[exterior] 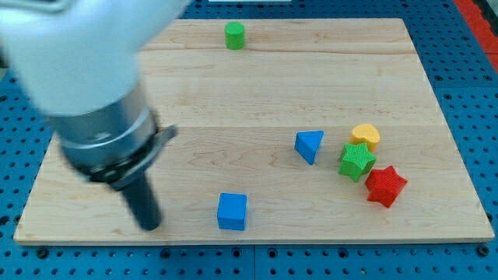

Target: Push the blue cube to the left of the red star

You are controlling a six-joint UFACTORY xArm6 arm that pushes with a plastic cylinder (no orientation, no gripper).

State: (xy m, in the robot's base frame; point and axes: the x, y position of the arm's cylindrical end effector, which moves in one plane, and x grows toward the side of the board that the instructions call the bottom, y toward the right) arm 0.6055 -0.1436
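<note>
The blue cube (232,211) lies near the board's bottom edge, a little left of centre. The red star (386,187) lies at the lower right, well to the right of the cube. My tip (150,226) rests on the board to the left of the blue cube, about a cube's width and a half away from it, not touching it. The arm's large blurred body fills the view's upper left.
A green star (356,161) touches the red star's upper left. A yellow block (366,136) sits above the green star. A blue triangle (310,145) lies left of them. A green cylinder (234,35) stands near the top edge of the wooden board (280,85).
</note>
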